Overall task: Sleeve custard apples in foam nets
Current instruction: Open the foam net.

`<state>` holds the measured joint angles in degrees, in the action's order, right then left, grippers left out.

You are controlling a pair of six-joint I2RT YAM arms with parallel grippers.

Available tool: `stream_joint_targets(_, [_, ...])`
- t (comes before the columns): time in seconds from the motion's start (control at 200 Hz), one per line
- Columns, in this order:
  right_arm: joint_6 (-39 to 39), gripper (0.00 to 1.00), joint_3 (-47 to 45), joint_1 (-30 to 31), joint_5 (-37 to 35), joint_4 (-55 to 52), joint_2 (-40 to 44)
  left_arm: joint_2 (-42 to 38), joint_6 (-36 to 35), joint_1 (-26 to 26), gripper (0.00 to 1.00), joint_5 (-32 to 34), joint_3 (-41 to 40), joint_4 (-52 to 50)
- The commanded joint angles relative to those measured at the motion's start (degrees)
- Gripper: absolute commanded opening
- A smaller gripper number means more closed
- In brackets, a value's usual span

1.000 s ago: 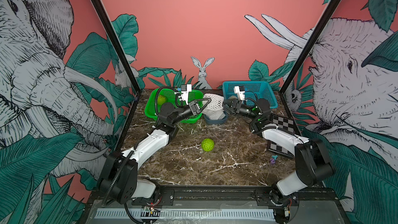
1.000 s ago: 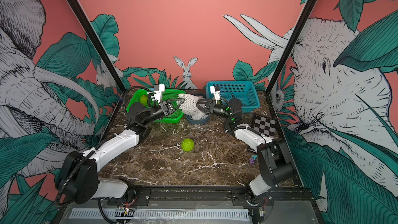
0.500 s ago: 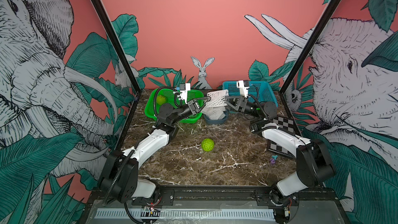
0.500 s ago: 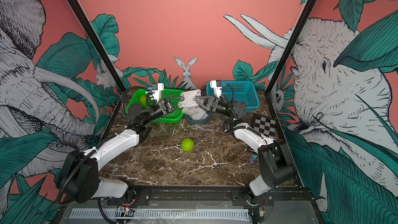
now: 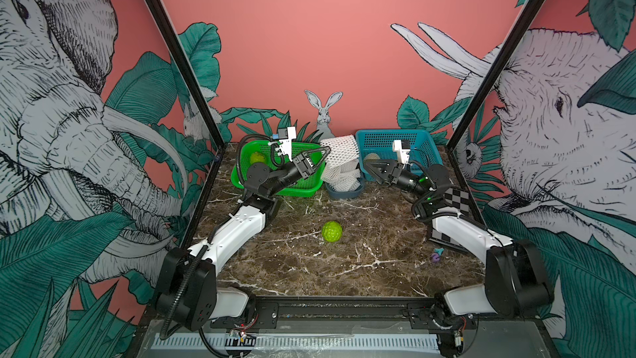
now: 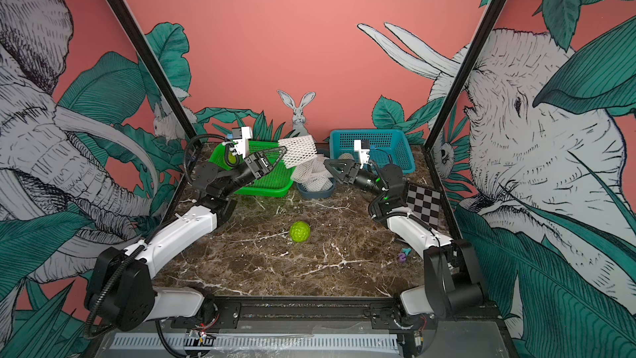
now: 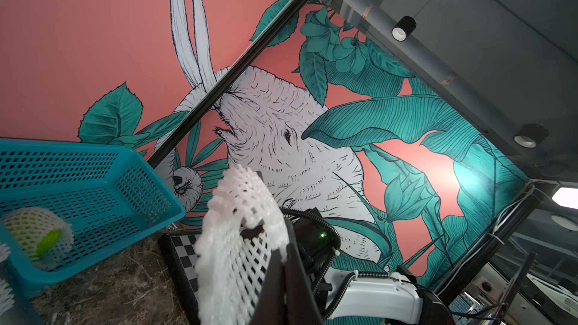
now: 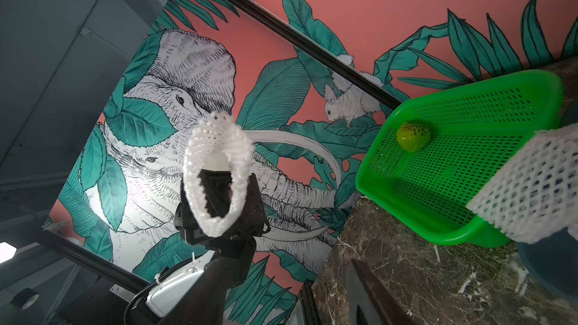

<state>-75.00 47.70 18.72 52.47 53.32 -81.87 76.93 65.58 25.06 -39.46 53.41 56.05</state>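
Top views: left gripper (image 5: 325, 150) pinches 1 foam net (image 5: 341, 148) aloft; right gripper (image 5: 371, 171) parted, empty, near. Likely net-opening step; next, right should grip opposite rim, stretch.

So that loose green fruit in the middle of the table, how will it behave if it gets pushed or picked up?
The green fruit is nearly round and sits free on the smooth marble table, so a nudge would probably send it rolling. Its bumpy skin should help a grip hold rather than slip.
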Motion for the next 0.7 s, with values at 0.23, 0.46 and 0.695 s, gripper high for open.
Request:
stream_joint_targets(0.23, [-7.24, 0.56, 9.13, 7.33, -1.85, 12.09, -7.61, 2.84, 1.31, 3.16, 0.0, -1.12, 3.64, 5.66])
stream_joint_targets(0.46, [-15.99, 0.55, 12.41, 7.64, -0.41, 23.05, -9.15, 3.76, 1.54, 3.15, 0.0, -2.28, 1.87, 7.46])
stream_joint_targets(0.695, [-17.9, 0.6, 13.72, 7.74, -0.48, 24.57, -9.01, 4.94, 2.09, 3.92, 0.0, -4.0, 0.46, 9.5])
